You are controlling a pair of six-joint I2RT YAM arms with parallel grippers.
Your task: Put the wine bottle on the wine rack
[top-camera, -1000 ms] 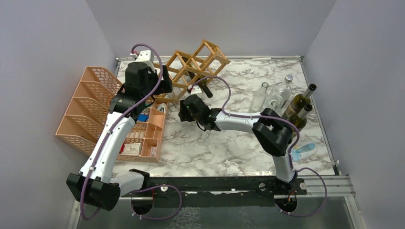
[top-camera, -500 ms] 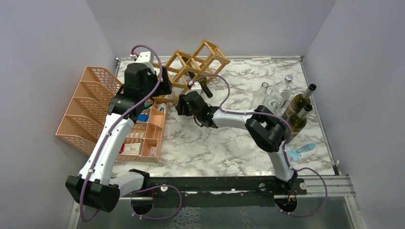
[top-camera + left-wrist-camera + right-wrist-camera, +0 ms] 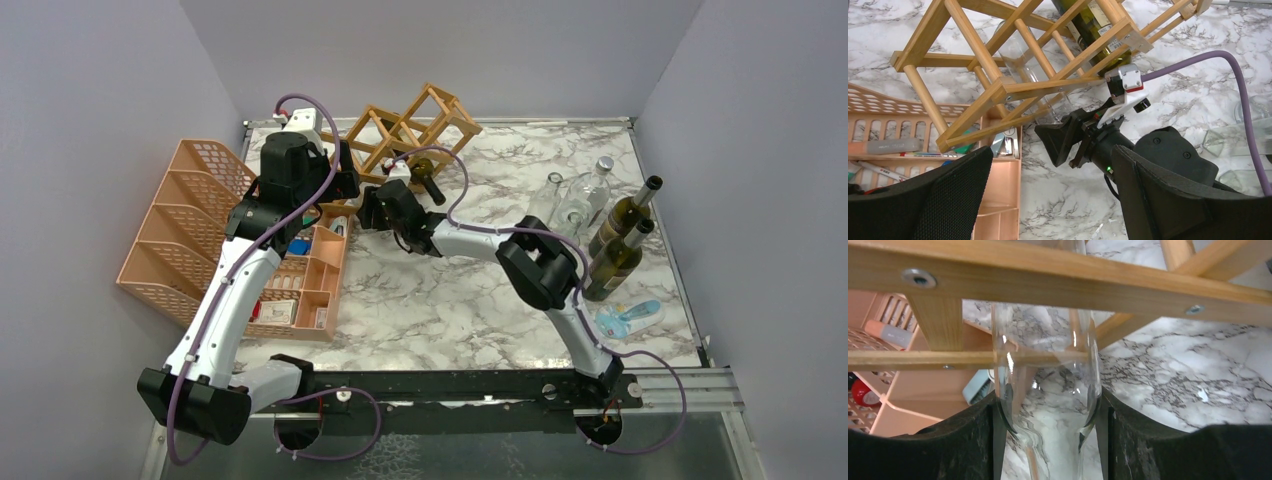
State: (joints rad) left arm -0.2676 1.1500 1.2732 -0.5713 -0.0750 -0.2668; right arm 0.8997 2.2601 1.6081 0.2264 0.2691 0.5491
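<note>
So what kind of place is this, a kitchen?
Probably a robot test booth, not a kitchen: plain walls box in a marble-look table, two arms are bolted to its near edge, and a wine rack and bottles are set out like props.

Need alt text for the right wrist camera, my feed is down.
The right gripper grips a clear glass bottle between its black fingers, the bottle's far end hidden behind a wide slat of the wooden wine rack. Beyond lie the marble table and, at left, a pink organizer.
</note>
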